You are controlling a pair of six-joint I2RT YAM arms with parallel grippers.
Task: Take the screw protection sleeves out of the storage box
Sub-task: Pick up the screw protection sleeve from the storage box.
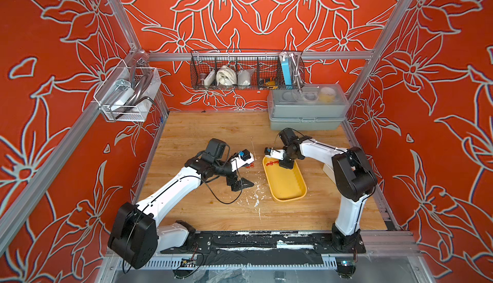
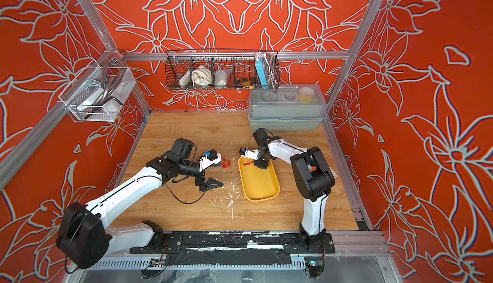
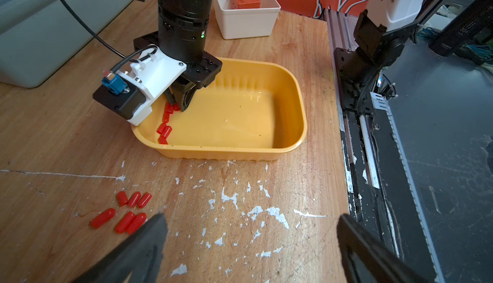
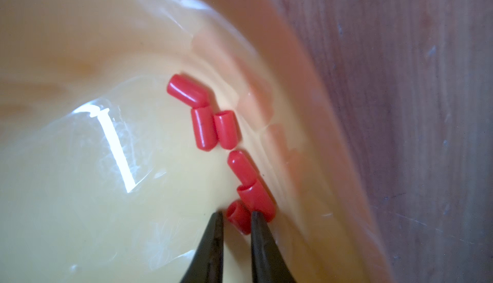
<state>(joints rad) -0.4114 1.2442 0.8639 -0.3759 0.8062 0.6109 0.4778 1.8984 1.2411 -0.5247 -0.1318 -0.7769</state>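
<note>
Wood table [image 1: 200,135] | left gripper [image 3: 252,216] spread wide | right gripper [image 4: 237,215] straddles 1 sleeve [image 4: 234,211] in box [image 3: 226,150] (grip unclear)

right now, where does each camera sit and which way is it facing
Top views: high over the robot's base, looking down and forward at the table, tray, left arm and right arm.
Left wrist: on the left arm, facing across the table to the tray; own open jaws in front, right arm beyond.
Right wrist: close over the tray floor, facing sleeves; own jaw tips flank one.
Shared: both wrist views show the tray's sleeves and right jaws.
</note>
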